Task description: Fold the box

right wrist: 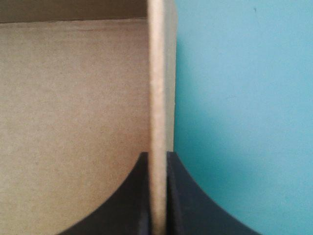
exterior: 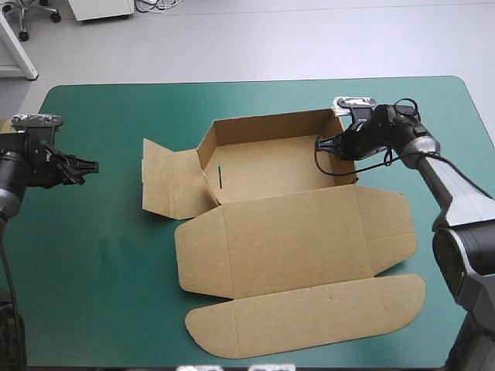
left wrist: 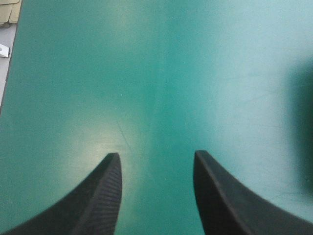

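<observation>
Lid flap [exterior: 309,317] of the brown box [exterior: 286,232] lay flat nearest, the rest sat in the middle of the teal-green surface [exterior: 108,263] with tray walls up. Right hand [right wrist: 157,157] was clamped on the tray's right wall. Left hand [left wrist: 156,159] hung released over bare surface, well away from it.

robot at the surface: the right arm [exterior: 456,189] has a smooth grey tube link between rounded black joints, the left arm [exterior: 19,166] a black wrist. the left hand [left wrist: 156,159] carries two broad black fin-shaped fingers [left wrist: 105,196], finely ribbed.
</observation>
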